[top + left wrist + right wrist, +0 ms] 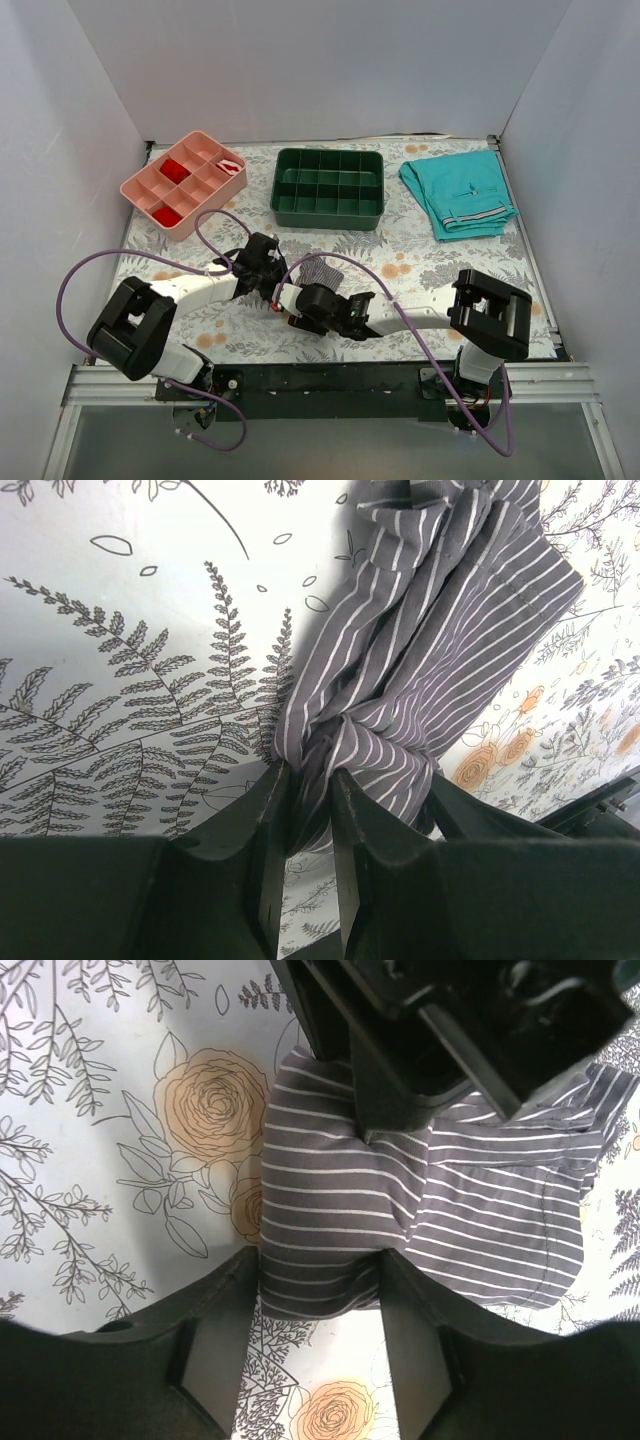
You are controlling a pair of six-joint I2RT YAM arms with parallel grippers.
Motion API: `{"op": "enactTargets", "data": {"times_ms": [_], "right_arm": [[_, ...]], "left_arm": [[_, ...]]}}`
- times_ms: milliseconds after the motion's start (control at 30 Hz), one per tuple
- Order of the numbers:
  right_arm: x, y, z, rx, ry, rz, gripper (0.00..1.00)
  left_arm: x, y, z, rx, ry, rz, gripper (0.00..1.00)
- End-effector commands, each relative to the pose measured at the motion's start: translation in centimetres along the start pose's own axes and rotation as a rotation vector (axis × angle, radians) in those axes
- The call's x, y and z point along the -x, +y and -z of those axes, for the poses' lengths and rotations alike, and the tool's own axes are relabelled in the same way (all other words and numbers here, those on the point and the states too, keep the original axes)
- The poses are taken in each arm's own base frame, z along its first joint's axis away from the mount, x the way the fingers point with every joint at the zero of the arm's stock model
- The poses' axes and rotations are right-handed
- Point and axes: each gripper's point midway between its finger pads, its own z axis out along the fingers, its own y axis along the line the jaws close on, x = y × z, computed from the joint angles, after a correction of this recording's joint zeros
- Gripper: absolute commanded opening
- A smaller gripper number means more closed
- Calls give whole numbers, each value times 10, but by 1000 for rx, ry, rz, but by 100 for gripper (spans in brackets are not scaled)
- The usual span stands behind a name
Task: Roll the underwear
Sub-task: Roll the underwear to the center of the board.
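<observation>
The underwear (318, 268), grey with thin white stripes, lies bunched on the floral table cloth between the two arms. My left gripper (272, 280) is shut on a gathered fold of it; in the left wrist view the jaws (310, 780) pinch the cloth (440, 660) close together. My right gripper (296, 302) faces it from the other side. In the right wrist view its jaws (320, 1260) are closing on a folded end of the underwear (480, 1200), which fills the gap between them. The left gripper (400, 1060) shows just above that fold.
A pink divided tray (185, 185) with red items stands at the back left. A dark green divided tray (328, 188) stands at the back middle. Teal shorts (460, 195) lie at the back right. Purple cables (215, 235) loop over the left arm.
</observation>
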Motion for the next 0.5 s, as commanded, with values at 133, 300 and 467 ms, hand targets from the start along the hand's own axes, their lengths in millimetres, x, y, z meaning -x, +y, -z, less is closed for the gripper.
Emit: {"op": "enactTargets", "data": {"times_ms": [133,300,467], "right_arm": [[-33,19,-11,57,79,10,46],[-31,28,-17,99,85,8,26],[-24,42,-18,185,73,3,12]], "left_arm": [[-19,67,-9,247,62,2,5],[-17,65,-9,228,70,8,5],[-14,64,-8,221,62,19,6]]}}
